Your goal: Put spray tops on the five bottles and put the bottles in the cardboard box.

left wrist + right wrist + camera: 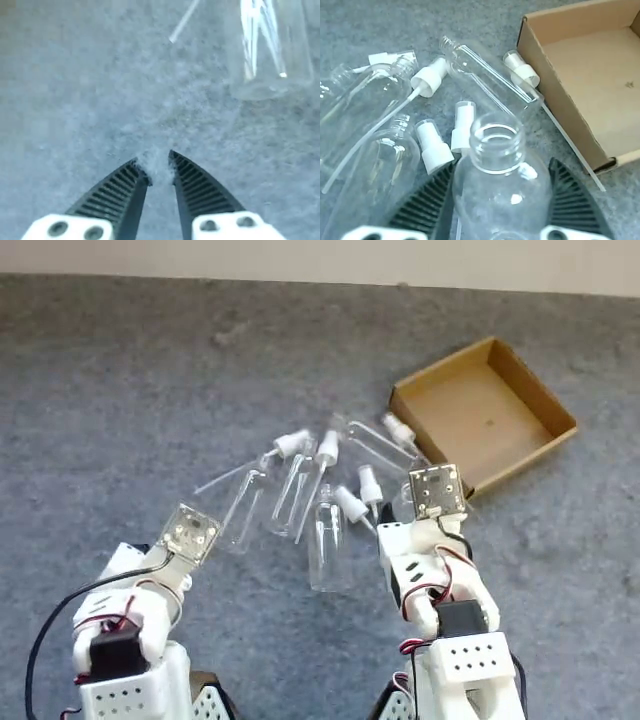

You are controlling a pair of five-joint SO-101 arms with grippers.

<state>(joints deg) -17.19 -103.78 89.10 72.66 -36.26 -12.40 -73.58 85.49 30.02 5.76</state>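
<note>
My right gripper point(501, 167) is shut on a clear capless bottle point(496, 145), held upright with its open neck toward the camera; it sits at the right of the pile point(410, 502). Other clear bottles point(328, 538) point(243, 505) point(375, 440) lie on the grey carpet. Among them are white spray tops point(291, 443) point(350, 503) point(434, 152) with thin tubes. The cardboard box point(490, 415) point(540, 60) lies open, just beyond and to the right. My left gripper point(156, 162) moves low over bare carpet, left of the pile point(192, 532), its tips a narrow gap apart with nothing between. A bottle base point(270, 75) lies ahead of it.
Grey carpet covers the whole table. One spray top point(522, 70) lies against the box's near wall. A spray top's thin tube point(182, 22) lies ahead of the left gripper. Bare carpet stretches left and behind the pile.
</note>
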